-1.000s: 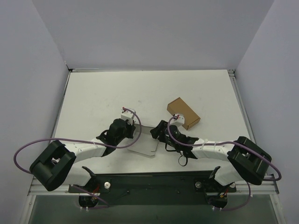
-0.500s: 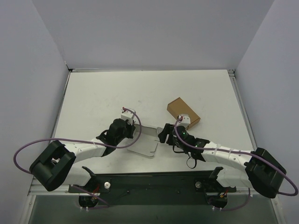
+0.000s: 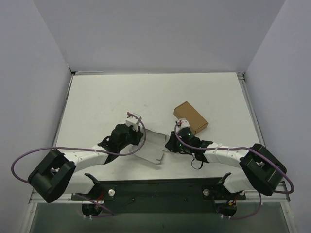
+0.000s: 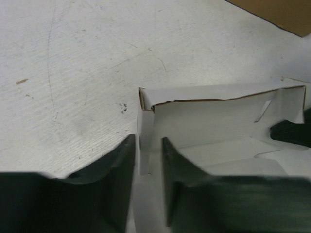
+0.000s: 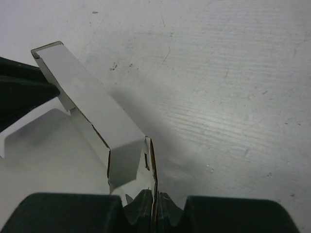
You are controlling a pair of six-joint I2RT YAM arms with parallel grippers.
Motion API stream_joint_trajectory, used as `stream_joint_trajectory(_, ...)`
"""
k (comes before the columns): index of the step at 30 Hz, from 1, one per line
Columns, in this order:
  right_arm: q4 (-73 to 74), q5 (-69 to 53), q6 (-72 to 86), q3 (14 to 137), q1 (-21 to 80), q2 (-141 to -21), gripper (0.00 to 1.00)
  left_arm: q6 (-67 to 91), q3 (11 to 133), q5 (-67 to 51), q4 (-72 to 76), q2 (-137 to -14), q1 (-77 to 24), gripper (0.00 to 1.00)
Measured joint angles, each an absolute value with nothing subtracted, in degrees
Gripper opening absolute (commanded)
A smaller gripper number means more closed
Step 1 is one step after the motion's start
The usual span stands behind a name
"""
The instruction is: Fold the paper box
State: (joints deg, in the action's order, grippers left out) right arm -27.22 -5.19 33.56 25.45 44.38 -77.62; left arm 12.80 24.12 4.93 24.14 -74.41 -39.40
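The paper box [image 3: 151, 146] is a white card blank lying partly folded between my two grippers near the table's front. Its back wall [image 4: 214, 116] stands upright with a raw brown edge. My left gripper [image 3: 137, 141] is opening around the left end. In the left wrist view its gripper [image 4: 148, 141] has the jaws nearly together round an upright side flap. My right gripper [image 3: 168, 144] is at the right end. In the right wrist view that gripper [image 5: 155, 209] is shut on the thin edge of a raised flap of the paper box [image 5: 92, 102].
A small closed brown cardboard box [image 3: 190, 118] lies just behind the right gripper, also at the top right corner as the brown cardboard box [image 4: 282, 12]. Grey walls enclose the white table [image 3: 107, 97] on three sides. Purple cables loop off both arms.
My right gripper was open beside the card and has now closed on its right flap. The right arm's elbow swung back left. The left gripper has begun to open and shifted slightly.
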Motion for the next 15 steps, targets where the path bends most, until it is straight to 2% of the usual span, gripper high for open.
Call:
stream_joint_trajectory(3, -27.66, -8.03, 33.01, 25.39, 44.56, -76.95, 0.00, 13.87, 23.09, -0.82, 25.32, -72.64, -36.60, 0.77)
stream_joint_trajectory(6, -27.46, -10.02, 32.91, 25.12, 44.56, -74.13, 0.00, 15.97, 20.40, -7.11, 26.68, -68.97, -31.62, 0.86)
stream_joint_trajectory(15, -22.41, -16.45, 29.71, 25.04, 43.79, -63.92, 0.00, 17.63, 18.98, -18.81, 27.73, -62.67, -28.58, 0.90)
